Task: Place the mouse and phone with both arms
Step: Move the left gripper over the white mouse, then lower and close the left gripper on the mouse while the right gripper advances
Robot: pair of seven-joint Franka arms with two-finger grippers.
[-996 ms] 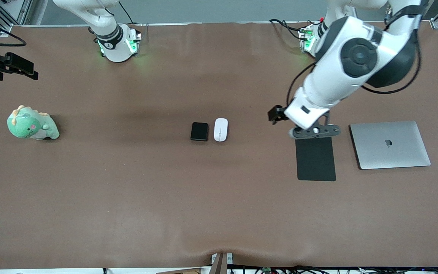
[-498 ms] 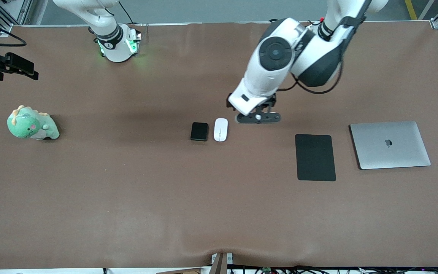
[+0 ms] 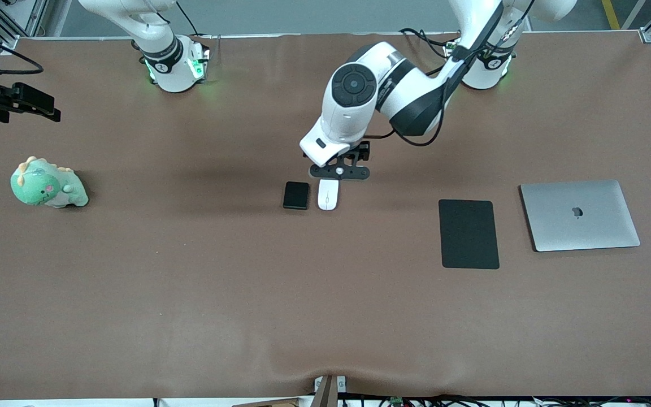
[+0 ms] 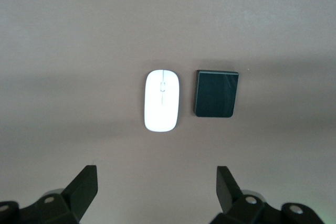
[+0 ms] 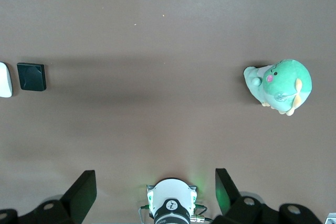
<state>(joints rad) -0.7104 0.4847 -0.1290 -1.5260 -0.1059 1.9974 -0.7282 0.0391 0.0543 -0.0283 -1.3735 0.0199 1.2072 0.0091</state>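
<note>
The white mouse [image 3: 328, 195] and the small black phone [image 3: 296, 195] lie side by side at mid-table, the phone toward the right arm's end. Both also show in the left wrist view, the mouse [image 4: 162, 100] beside the phone [image 4: 216, 94]. My left gripper [image 3: 339, 171] hangs open over the end of the mouse that faces the arms' bases, its fingers [image 4: 86, 182] wide apart with nothing between them. My right gripper [image 5: 155, 177] waits open and empty, high above its own base [image 5: 171, 205].
A flat black mouse pad [image 3: 468, 233] and a closed silver laptop [image 3: 580, 215] lie toward the left arm's end. A green dinosaur plush [image 3: 47, 183] sits toward the right arm's end. The brown table [image 3: 190, 282] is bare nearer the front camera.
The left arm has swung from over the mouse pad to the mouse, its gripper still open. The right arm has hardly moved.
</note>
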